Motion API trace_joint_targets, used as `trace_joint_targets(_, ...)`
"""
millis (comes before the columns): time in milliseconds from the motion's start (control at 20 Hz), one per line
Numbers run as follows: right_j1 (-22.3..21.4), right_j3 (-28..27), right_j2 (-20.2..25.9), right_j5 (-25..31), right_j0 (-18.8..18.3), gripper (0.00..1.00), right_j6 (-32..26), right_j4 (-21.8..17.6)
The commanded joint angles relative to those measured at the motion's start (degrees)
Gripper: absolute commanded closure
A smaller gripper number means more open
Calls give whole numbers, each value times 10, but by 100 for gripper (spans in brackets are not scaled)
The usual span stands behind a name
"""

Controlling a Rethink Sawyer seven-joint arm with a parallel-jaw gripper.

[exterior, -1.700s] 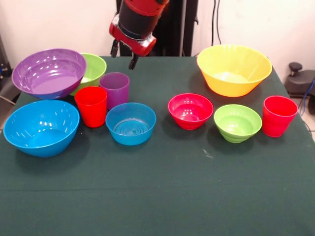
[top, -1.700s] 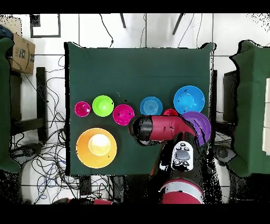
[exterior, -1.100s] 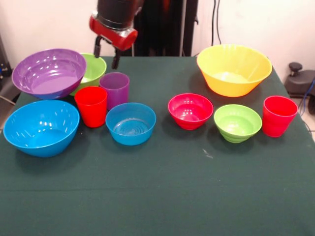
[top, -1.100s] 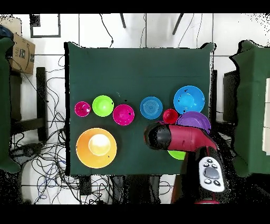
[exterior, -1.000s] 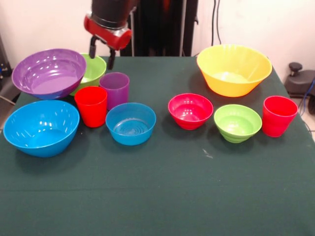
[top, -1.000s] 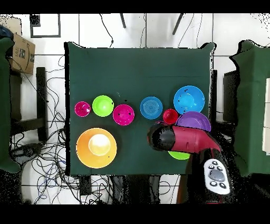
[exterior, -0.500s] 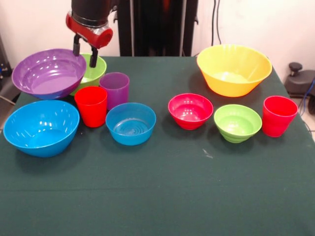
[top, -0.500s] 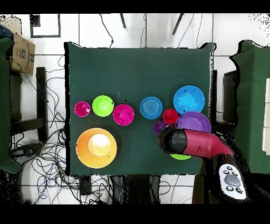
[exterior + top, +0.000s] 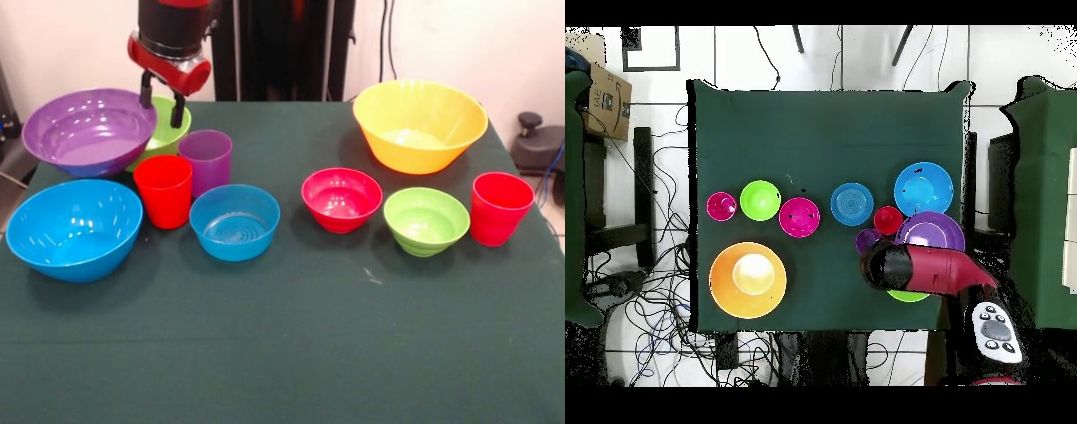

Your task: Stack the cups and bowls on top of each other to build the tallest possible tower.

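Gripper spread open, empty, above large green bowl at table's far edge.
Largest first: yellow bowl well apart; purple bowl overlapping green; blue bowl; purple cup and red cup crowding just beside.

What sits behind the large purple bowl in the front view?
Behind the large purple bowl a large lime green bowl shows part of its rim and wall; the rest is covered. The open gripper hangs over it.

front and overhead, shared table
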Motion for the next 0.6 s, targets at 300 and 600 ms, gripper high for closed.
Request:
trace_joint_targets(300, 66, 7, 68, -103, 23, 0, -12, -48)
trace_joint_targets(600, 65, -8, 25, -104, 60, 0, 5, -51)
